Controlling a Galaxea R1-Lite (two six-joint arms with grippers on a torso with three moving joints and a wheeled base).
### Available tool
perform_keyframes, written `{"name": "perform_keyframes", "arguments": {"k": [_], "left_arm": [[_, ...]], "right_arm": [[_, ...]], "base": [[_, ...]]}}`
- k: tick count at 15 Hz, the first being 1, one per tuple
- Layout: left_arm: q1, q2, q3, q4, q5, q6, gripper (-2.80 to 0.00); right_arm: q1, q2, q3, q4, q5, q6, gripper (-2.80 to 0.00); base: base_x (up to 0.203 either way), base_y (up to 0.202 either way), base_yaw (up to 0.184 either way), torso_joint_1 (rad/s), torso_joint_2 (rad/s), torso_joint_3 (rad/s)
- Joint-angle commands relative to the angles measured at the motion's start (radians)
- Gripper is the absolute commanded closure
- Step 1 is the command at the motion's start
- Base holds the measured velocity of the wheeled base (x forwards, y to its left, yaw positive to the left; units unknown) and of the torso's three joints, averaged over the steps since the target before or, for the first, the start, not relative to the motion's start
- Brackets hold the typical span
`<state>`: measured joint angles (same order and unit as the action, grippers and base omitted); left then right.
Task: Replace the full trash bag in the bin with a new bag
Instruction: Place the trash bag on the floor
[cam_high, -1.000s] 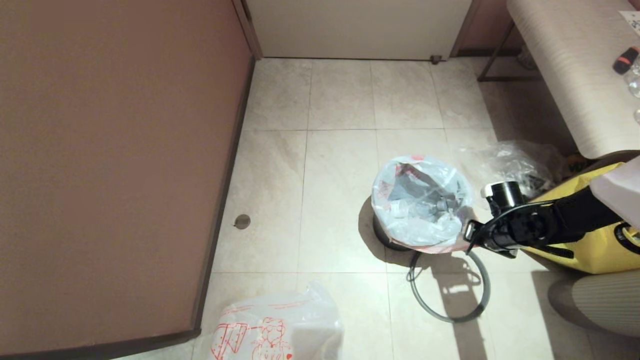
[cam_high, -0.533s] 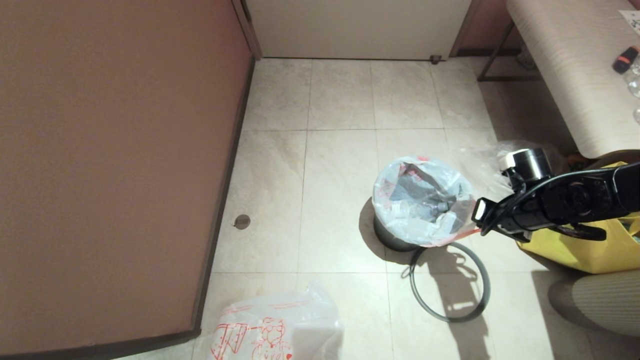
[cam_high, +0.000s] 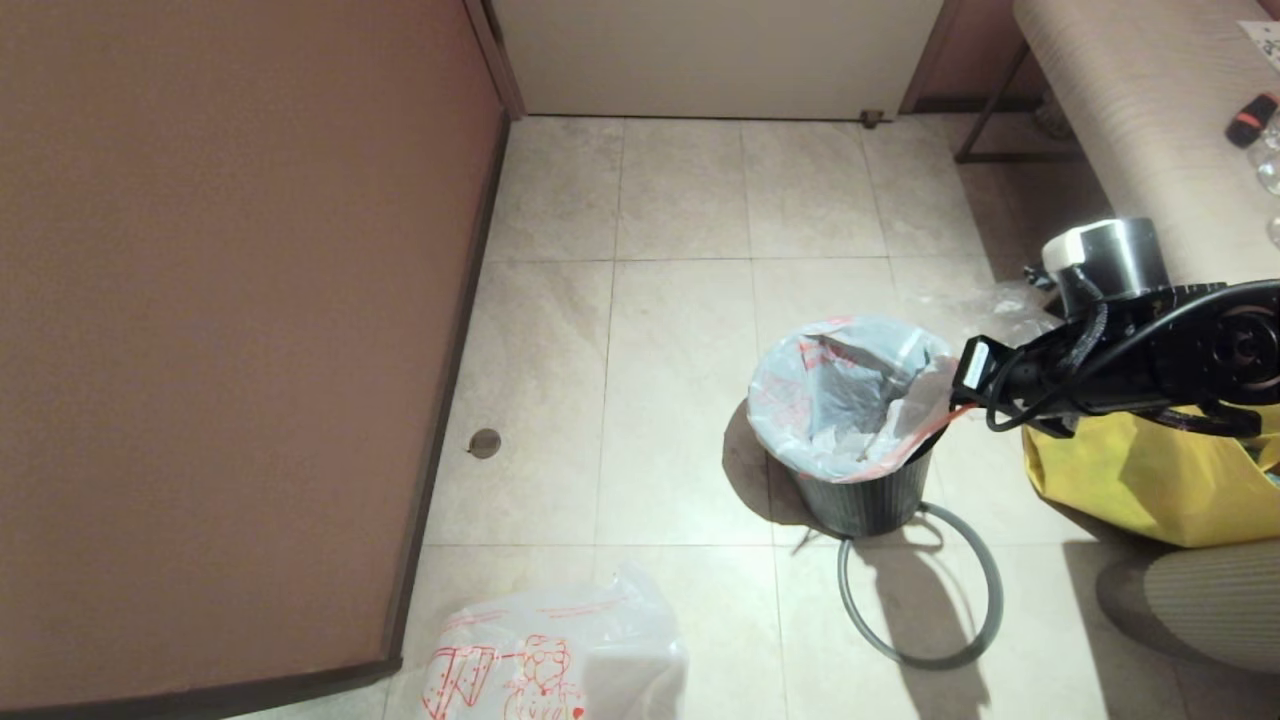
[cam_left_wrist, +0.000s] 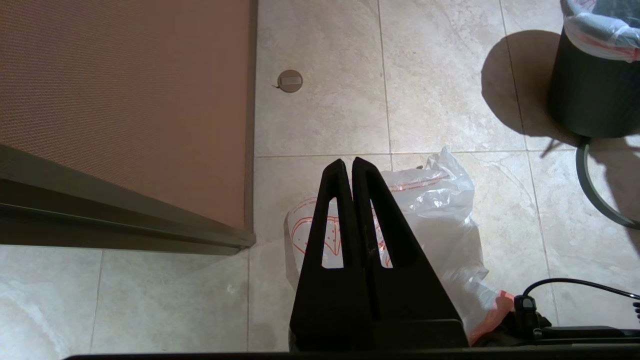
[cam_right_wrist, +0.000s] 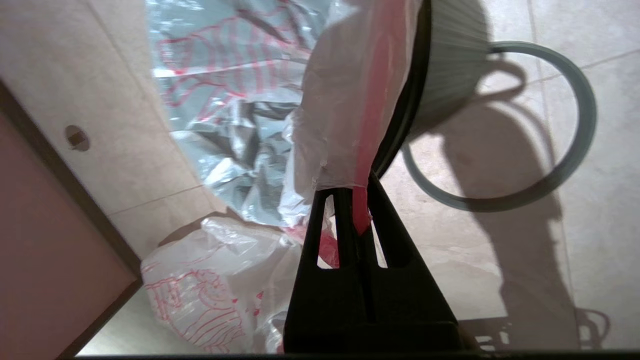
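Note:
The full trash bag sits in the black bin, its milky-white mouth open and stretched to the right. My right gripper hangs just right of the bin's rim, shut on the bag's orange-red handle strip, which runs taut up from the bag. The grey hoop lies on the floor against the bin's near side. The new bag, printed with red drawings, lies crumpled on the floor near the front. My left gripper hangs shut above the new bag, holding nothing.
A brown wall runs along the left, with a floor drain beside it. A yellow tote bag and a clear crinkled bag lie right of the bin, below a bench.
My right gripper has risen and moved right and farther away with the handle strip, pulling the bag's mouth up. The bin's wall now shows beneath the bag, and the hoop has shifted slightly right.

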<state>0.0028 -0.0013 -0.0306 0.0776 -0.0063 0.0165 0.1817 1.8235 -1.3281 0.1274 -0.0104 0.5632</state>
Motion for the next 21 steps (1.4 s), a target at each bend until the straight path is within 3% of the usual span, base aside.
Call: {"name": "perform_keyframes", "arguments": {"k": [1,6,9,15,18,21], "left_arm": [[0.0,0.001,0.0,0.001,0.0,0.0,0.0],[0.0,0.001,0.0,0.001,0.0,0.0,0.0],[0.0,0.001,0.0,0.001,0.0,0.0,0.0],[0.0,0.001,0.0,0.001,0.0,0.0,0.0],[0.0,0.001,0.0,0.001,0.0,0.0,0.0],[0.0,0.001,0.0,0.001,0.0,0.0,0.0]], "right_arm": [[0.001,-0.025,-0.001,-0.002,0.022,0.003,0.0],[-0.067,0.143,0.045,-0.034,0.034,0.0,0.0],[-0.077,0.293,0.027,-0.102,-0.012,-0.011,0.0],[-0.018,0.565,-0.226,-0.12,-0.096,-0.066,0.0],[-0.009,0.697,-0.36,-0.107,-0.178,-0.094,0.0],[-0.015,0.646,-0.345,-0.098,-0.18,-0.094,0.0]], "base": [[0.0,0.0,0.0,0.0,0.0,0.0],[0.0,0.0,0.0,0.0,0.0,0.0],[0.0,0.0,0.0,0.0,0.0,0.0],[0.0,0.0,0.0,0.0,0.0,0.0],[0.0,0.0,0.0,0.0,0.0,0.0],[0.0,0.0,0.0,0.0,0.0,0.0]]}}
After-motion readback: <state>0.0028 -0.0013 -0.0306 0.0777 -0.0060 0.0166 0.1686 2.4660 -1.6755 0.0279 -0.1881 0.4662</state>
